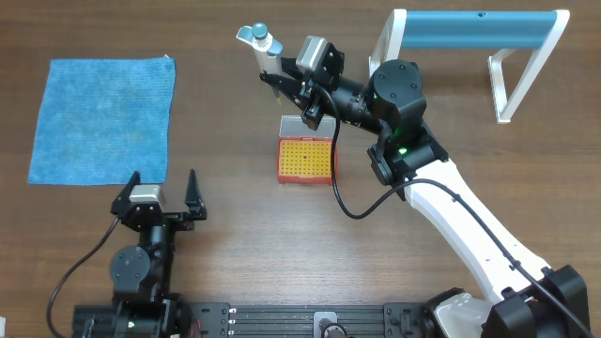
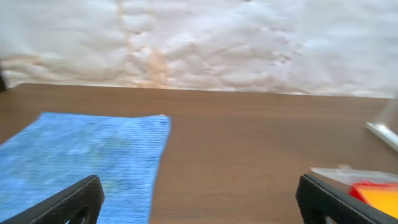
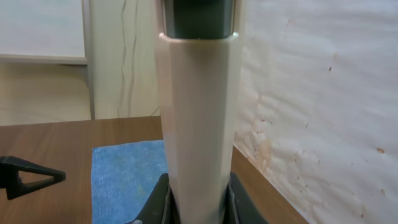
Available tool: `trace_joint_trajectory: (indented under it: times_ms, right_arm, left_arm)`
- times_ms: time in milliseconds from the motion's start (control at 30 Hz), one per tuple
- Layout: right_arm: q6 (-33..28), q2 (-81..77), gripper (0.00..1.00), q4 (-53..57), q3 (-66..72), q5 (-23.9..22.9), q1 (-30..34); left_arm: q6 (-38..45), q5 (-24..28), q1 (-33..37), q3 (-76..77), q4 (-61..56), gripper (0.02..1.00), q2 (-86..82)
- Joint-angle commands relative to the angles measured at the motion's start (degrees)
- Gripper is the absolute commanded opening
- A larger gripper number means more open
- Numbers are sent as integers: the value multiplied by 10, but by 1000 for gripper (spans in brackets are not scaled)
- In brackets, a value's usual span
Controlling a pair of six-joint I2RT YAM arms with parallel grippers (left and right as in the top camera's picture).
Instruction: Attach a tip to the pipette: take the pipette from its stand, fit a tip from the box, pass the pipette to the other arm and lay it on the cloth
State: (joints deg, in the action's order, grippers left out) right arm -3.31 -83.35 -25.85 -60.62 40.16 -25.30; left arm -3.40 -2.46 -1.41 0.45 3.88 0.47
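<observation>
Now pipette (image 3: pixel 198 112) within right end effector (image 3: pixel 198 202)

no readable text, labels, numbers or signs on anything in view

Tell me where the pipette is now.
The right end effector holds the pipette near the top view's upper middle, close to the orange tip box.

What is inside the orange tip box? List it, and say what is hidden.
The tip box holds an orange rack dotted with rows of tip positions, too small to tell filled from empty. The rack covers everything beneath it.
</observation>
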Motion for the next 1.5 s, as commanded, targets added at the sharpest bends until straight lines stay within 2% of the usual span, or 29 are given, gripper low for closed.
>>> trace_joint_trajectory:
  times_ms: [33,67,133,300,400,467,533,600,667,700,733,800,867,900,1000,1067,1233,1367,1500]
  right_arm:
    - [12,11,75,-3,-12,-1,-3]
    - [19,11,77,-4,-12,-7,-3]
    - [24,11,77,-4,-12,-10,-3]
    - [24,11,77,-4,-12,-10,-3]
    - [24,11,77,-4,-12,-10,-3]
    - [24,11,77,-4,-12,-9,-4]
    - [28,11,77,-4,-12,-9,-4]
    - [57,11,77,-3,-12,-9,-4]
    - [68,11,75,-3,-12,14,-4]
    - [68,11,73,-3,-12,22,-4]
    - [70,11,73,-3,-12,34,-4]
    - [108,11,77,-3,-12,41,-4]
    - [145,11,75,-3,-12,46,-4]
    - [145,11,77,-3,-12,68,-4]
    - [146,11,75,-3,-12,109,-4]
    - [169,11,77,-3,-12,121,-4]
    - [183,11,77,-3,-12,171,-7]
    - [183,11,77,-3,-12,176,-21]
    - [183,11,77,-4,-12,185,-23]
  left_arm:
    - [-9,139,-1,-1,-11,998,-3]
    - [-9,163,-1,-1,-28,998,-3]
    - [-9,163,-1,-1,-66,996,-3]
    - [-37,134,-1,42,-87,996,51]
    - [-11,134,15,118,-89,996,156]
    - [-2,137,50,238,-88,996,289]
    - [-3,161,71,316,-82,993,370]
    - [-11,273,94,439,-33,996,481]
    - [-11,433,97,572,34,996,598]
    - [-11,478,96,600,39,996,627]
    - [-11,572,97,641,37,996,672]
    - [-11,735,96,687,13,996,732]
    - [-11,919,96,694,-39,996,776]
    - [-25,937,93,694,-37,993,780]
    - [-88,937,75,694,-73,996,780]
    - [-114,937,56,694,-112,996,780]
    - [-114,925,-11,694,-216,996,780]
    - [-114,886,-28,694,-228,996,780]
    - [-114,884,-27,694,-228,1000,780]
